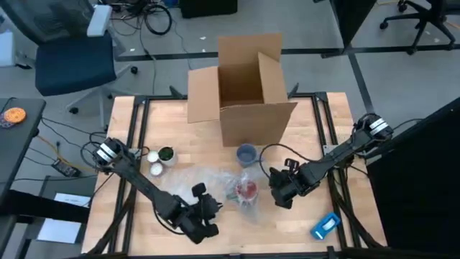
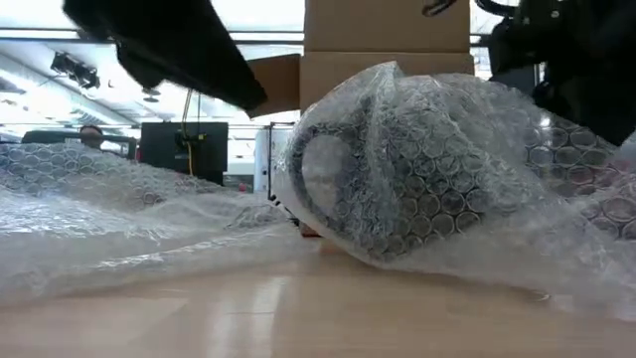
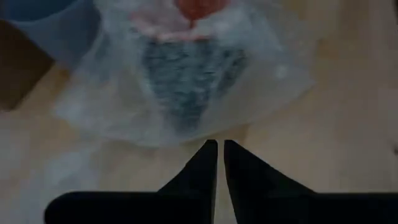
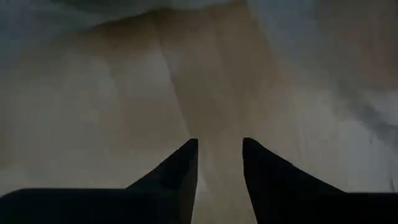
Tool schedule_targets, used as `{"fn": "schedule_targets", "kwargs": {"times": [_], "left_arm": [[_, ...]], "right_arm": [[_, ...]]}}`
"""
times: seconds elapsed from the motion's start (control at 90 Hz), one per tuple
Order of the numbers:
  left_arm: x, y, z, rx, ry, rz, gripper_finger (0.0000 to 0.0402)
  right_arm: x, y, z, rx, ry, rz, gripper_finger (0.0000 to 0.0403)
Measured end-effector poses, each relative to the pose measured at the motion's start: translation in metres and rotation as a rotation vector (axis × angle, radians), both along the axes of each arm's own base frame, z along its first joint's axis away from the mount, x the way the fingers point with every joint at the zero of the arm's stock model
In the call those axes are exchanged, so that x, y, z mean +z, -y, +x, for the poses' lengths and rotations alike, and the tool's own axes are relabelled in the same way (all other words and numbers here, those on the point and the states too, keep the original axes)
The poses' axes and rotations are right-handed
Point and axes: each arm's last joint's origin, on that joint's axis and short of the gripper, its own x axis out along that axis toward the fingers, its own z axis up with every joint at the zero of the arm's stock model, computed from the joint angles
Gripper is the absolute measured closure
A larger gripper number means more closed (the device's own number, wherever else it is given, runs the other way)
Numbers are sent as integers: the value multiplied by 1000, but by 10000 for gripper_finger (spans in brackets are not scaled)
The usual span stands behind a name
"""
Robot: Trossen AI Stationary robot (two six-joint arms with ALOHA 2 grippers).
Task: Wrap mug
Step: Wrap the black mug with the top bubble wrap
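Observation:
The mug [image 2: 397, 189] stands upright on the table, loosely covered in clear bubble wrap [image 1: 241, 188], and its handle [image 2: 303, 179] shows through the wrap. More wrap [image 2: 89, 214] spreads flat toward the table's left. My left gripper [image 1: 208, 208] hovers just near-left of the bundle; in the left wrist view it [image 3: 219, 148] is shut on nothing, a little short of the wrapped mug [image 3: 186, 81]. My right gripper [image 1: 279, 193] stands at the bundle's right side; in the right wrist view it [image 4: 219, 146] is open over bare wood.
An open cardboard box [image 1: 241, 93] stands at the far middle, with a blue cup [image 1: 246, 153] just in front of it. Two small jars [image 1: 159, 158] sit at the left. A blue object [image 1: 325, 225] lies near the right front edge.

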Motion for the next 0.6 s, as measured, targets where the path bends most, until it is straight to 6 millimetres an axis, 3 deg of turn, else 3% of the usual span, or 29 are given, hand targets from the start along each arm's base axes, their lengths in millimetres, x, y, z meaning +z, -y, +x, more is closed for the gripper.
{"fn": "schedule_targets", "kwargs": {"times": [0.233,0.6], "left_arm": [[-38,-25,-5,20,34,-57,386],[-40,-58,16,33,86,-32,386]], "right_arm": [[3,6,3,36,86,-225,305],[13,-20,25,120,372,-41,305]]}}
